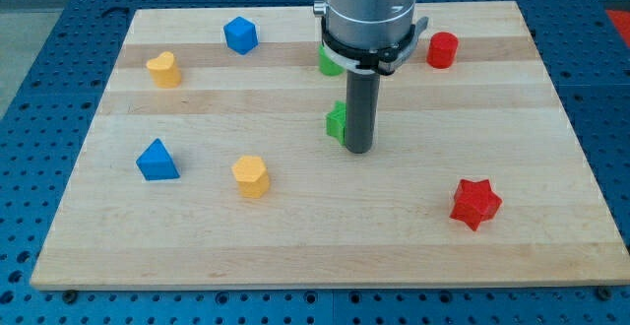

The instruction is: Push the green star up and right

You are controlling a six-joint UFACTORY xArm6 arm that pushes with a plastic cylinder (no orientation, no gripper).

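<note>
My tip (358,151) rests on the wooden board (295,246) near its middle. A green block (337,121) sits just to the view's left of the rod and slightly above the tip. It touches or nearly touches the rod, which hides its right side, so I cannot make out its shape. A second green block (328,62) lies higher up, mostly hidden behind the arm's grey body. I cannot tell which of the two is the star.
A blue block (240,34) and a yellow heart-like block (164,69) lie at the top left. A blue triangle (157,160) and a yellow block (251,175) lie at the lower left. A red block (442,49) is at the top right and a red star (475,203) at the lower right.
</note>
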